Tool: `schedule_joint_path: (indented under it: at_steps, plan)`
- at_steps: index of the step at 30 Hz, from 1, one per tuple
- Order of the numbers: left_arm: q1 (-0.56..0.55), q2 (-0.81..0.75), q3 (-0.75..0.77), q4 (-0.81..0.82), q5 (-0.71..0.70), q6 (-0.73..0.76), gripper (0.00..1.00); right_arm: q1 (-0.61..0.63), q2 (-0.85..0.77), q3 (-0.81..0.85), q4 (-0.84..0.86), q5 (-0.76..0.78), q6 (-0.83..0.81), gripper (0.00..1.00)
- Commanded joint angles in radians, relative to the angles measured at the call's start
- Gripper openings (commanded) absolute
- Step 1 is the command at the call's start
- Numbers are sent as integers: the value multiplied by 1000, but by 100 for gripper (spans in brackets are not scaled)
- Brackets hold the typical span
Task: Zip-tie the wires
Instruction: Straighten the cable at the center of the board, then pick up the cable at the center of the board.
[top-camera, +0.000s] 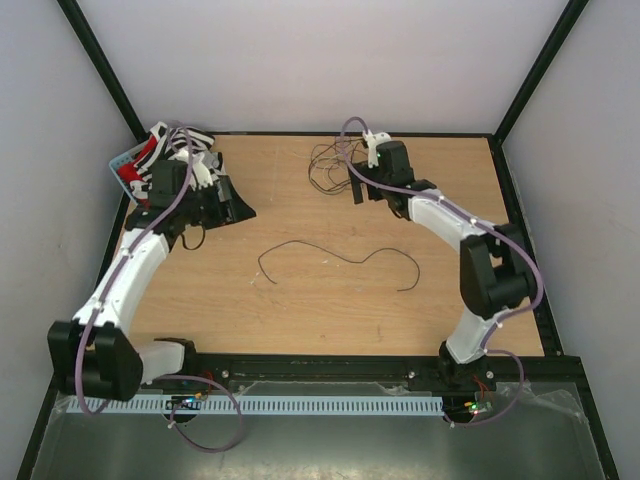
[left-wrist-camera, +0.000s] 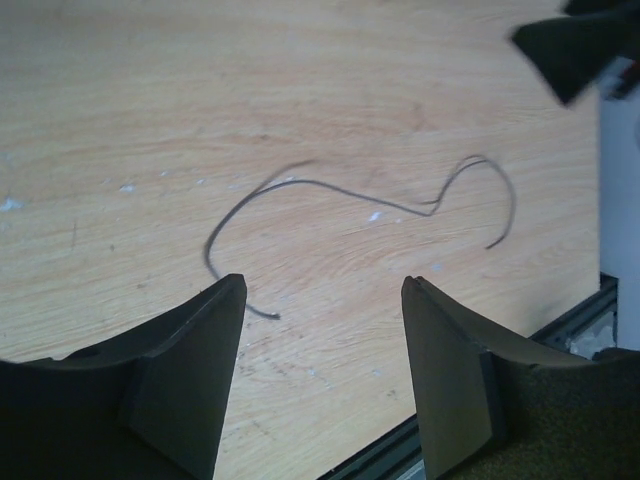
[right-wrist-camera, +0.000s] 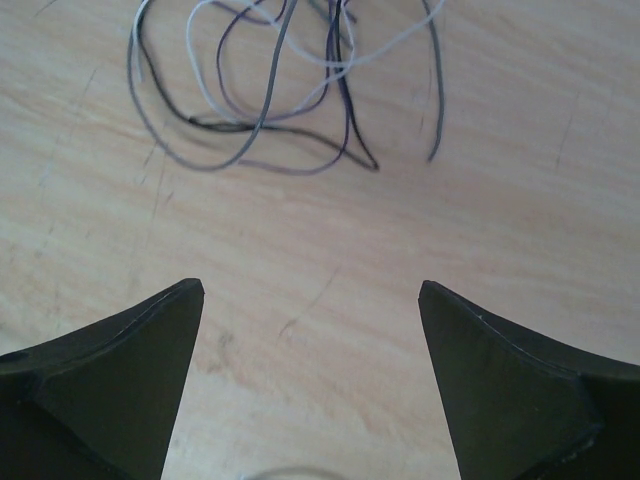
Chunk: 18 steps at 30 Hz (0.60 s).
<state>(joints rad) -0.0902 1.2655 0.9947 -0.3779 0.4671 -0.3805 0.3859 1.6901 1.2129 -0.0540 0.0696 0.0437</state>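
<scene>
Two grippers, both empty. The left gripper (left-wrist-camera: 322, 285) is hanging with its jaws moderately parted. The right gripper (right-wrist-camera: 310, 290) is gaping wide, gripping nothing.

The loose tangle of thin dark and pale wires (top-camera: 328, 165) is lying at upper centre of the light wooden tabletop (top-camera: 300, 310), just beyond the right fingertips. A single dark curling strand (top-camera: 340, 260) is lying well apart, mid-frame.

Risk: the strands look springy and are lying flat, so a pinch may catch only some and scatter the rest. The stray strand may get left out of the bundle.

The left arm is reaching toward upper left, and the right arm is arching in toward the tangle.
</scene>
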Motion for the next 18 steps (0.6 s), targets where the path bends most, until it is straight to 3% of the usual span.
schedule_joint_path:
  at_steps: [1,9,18]
  plan:
    - [35,-95,32,4,115,17,67,-6,114,94,111,31,-117,100]
    - [60,-148,20,16,217,-18,69,-6,276,179,190,44,-281,99]
    - [61,-158,-20,46,244,-11,68,-5,431,323,199,27,-369,87]
